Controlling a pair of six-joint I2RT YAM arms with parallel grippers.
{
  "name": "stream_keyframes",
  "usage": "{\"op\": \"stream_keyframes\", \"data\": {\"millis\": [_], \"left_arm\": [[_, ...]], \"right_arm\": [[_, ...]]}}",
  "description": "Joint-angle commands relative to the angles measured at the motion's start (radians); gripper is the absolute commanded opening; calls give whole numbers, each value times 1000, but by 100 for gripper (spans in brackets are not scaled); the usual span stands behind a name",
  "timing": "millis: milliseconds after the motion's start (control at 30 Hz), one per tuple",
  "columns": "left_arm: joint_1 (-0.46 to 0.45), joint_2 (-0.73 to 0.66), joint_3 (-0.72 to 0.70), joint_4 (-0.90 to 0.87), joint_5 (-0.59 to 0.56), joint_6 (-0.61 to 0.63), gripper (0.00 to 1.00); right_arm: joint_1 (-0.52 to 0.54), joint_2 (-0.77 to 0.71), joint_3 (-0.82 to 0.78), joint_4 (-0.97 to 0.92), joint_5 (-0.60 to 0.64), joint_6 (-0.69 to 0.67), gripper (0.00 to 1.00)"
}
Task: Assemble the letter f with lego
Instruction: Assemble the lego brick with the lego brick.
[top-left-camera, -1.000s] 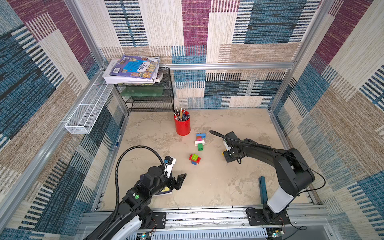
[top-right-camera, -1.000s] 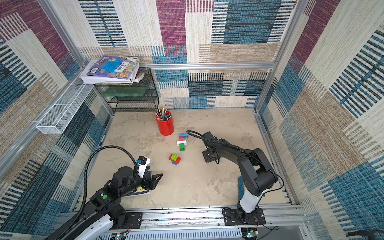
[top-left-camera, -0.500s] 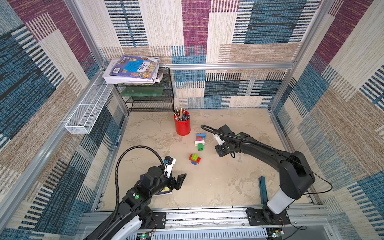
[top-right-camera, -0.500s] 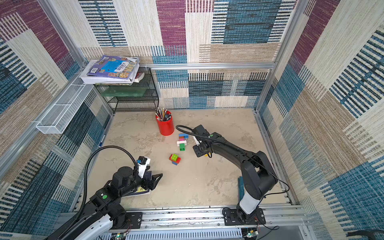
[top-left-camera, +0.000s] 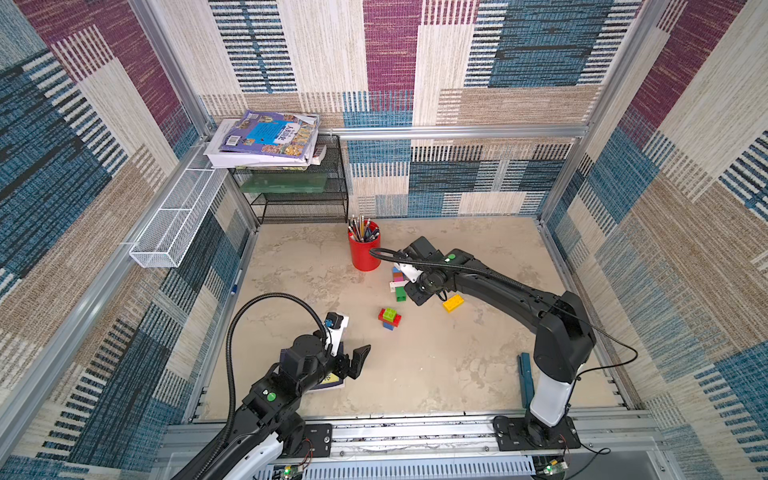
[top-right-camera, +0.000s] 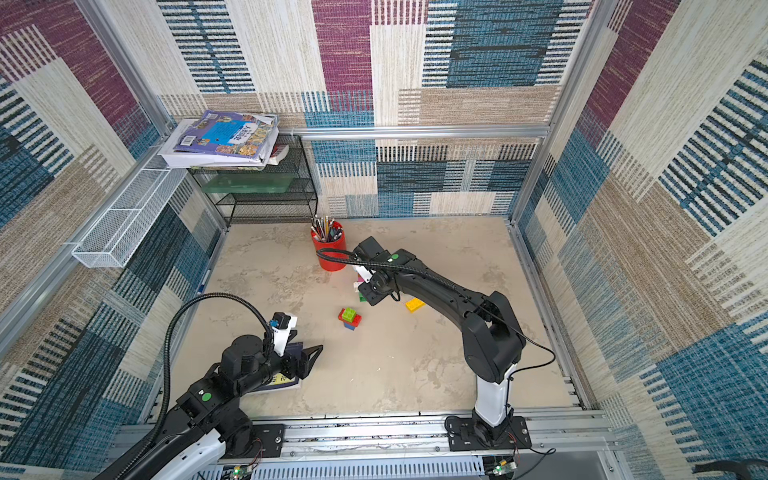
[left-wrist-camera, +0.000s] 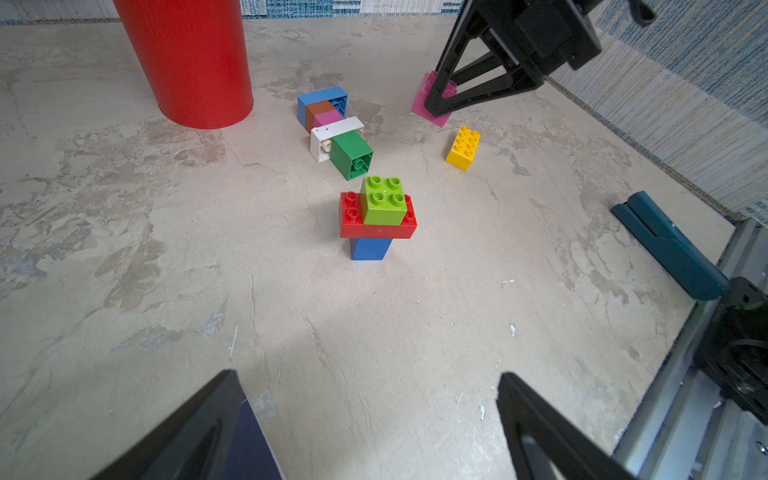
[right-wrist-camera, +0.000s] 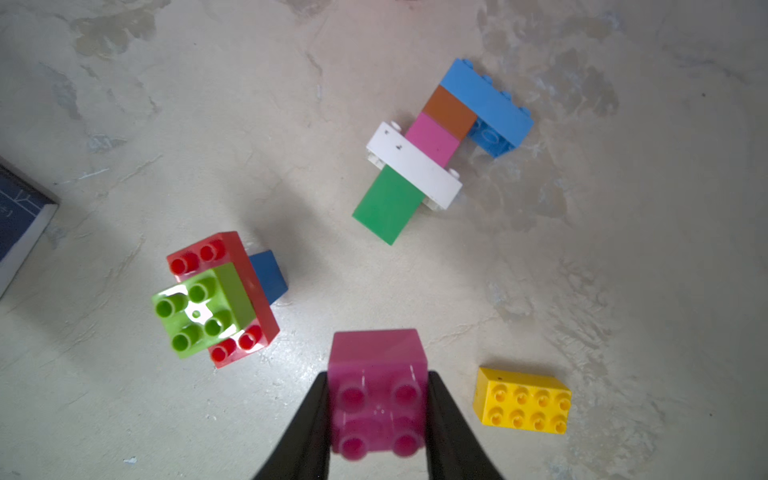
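Top views | red cup (top-left-camera: 364, 259) of pencils (top-left-camera: 363, 229) by marbled tabletop's (top-left-camera: 436, 374) far edge | patchwork walls (top-left-camera: 478, 195) | right gripper (right-wrist-camera: 378, 376) pinching pink brick (right-wrist-camera: 376, 353) | left gripper (left-wrist-camera: 366, 373) spread

Our left arm (top-left-camera: 274, 390) folded low near own base, left gripper (left-wrist-camera: 365, 376) level, jaws spread wide, nothing between. Our right arm (top-left-camera: 498, 293) stretched far forward, wrist bent down, right gripper (right-wrist-camera: 378, 376) clamped on pink brick (right-wrist-camera: 376, 353).

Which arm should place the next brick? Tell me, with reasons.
Right. Fingers of the right gripper clamp a pink brick near the joined brick row; the left gripper is open, empty and farther off.
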Motion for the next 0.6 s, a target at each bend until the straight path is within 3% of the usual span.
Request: {"op": "stream_keyframes", "data": {"millis": [0,567], "left_arm": [[1,3,-1,15,-12,0,99],[1,17,4,15,-12,0,99]], "right_arm": [[29,26,46,-33,8,-55,27],[135,163,215,-135,-5,-159,27]]}}
